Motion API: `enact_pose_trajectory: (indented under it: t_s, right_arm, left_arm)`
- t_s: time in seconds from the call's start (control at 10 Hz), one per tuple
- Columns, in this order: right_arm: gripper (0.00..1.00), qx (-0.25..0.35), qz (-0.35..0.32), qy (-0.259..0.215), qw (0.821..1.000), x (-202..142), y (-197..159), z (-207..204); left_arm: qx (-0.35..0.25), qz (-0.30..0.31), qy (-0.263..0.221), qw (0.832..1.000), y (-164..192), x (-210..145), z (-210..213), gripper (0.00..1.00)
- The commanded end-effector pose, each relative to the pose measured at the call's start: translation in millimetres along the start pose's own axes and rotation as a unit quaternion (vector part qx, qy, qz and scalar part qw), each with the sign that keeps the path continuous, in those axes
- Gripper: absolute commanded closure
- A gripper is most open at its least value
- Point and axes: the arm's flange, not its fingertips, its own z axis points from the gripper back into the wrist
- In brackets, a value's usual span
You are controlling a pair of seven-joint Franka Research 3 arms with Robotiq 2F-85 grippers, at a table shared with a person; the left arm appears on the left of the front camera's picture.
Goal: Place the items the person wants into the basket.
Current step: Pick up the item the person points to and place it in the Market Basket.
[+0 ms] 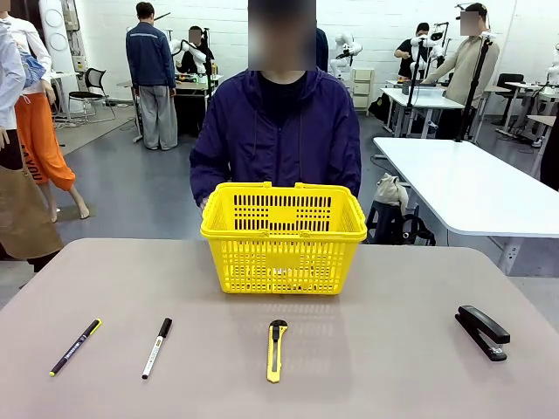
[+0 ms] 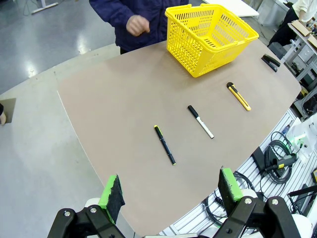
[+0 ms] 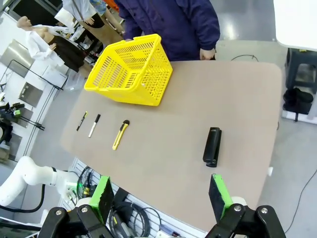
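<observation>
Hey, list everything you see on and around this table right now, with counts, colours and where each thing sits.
Basket: one, bright yellow, far middle of the table, in front of the person.
Pen: one, black with yellow-green end, near side, far left.
Marker: one, white with black cap, just right of the pen.
Utility knife: one, yellow and black, near middle, in front of the basket.
Stapler: one, black, near right.
Table: one, grey-brown, under everything.
Person: one, navy jacket, behind the basket.
Hand: one, at the far table edge.
Left tool: one, black with green pads, open, empty.
Right tool: one, same colours, open, empty.
</observation>
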Motion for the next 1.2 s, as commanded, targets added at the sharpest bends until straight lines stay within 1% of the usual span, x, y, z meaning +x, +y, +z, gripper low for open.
enact_pose_trajectory:
  t_s: [0.0,1.0,1.1]
  right_arm:
    - [0.0,0.008,0.006,-0.003,1.0,-1.0,0.1,-1.5]
    - [0.0,0.008,0.006,-0.003,1.0,-1.0,0.1,-1.5]
    - [0.0,0.008,0.006,-0.003,1.0,-1.0,0.1,-1.5]
  left_arm:
    - [-0.007,-0.006,-0.005,1.0,-0.2,-0.6,0.6,0.0]
    - [-0.007,-0.006,-0.005,1.0,-0.2,-0.6,0.6,0.0]
    - [0.0,0.0,0.0,1.0,0.0,0.0,0.0,0.0]
